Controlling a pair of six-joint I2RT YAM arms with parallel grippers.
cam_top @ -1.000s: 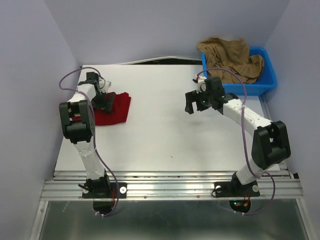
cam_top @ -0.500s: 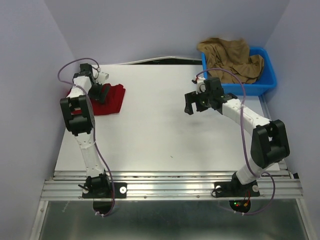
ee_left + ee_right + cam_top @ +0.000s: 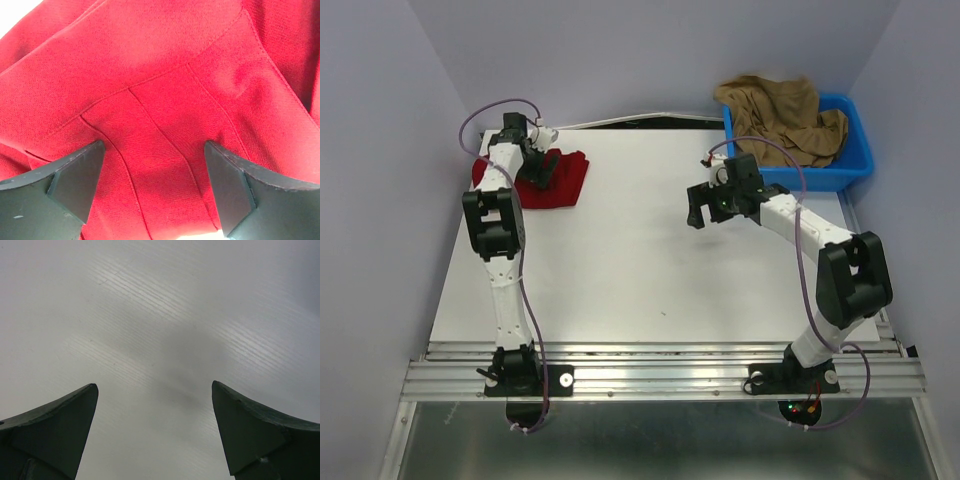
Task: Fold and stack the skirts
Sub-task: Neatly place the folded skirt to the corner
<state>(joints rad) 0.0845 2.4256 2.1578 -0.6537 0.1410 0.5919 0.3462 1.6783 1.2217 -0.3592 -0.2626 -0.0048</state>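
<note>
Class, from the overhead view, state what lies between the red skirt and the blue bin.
Only bare white table and the open right hand above it separate the red skirt from the blue bin, as the overhead view shows.

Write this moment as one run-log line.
left claw: open over red skirt | right claw: open, empty, above table | tan skirt: in blue bin

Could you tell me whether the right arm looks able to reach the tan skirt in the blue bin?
Probably yes: the right gripper is open and empty, the tan skirt lies uncovered in the blue bin beside that arm, nothing between.
</note>
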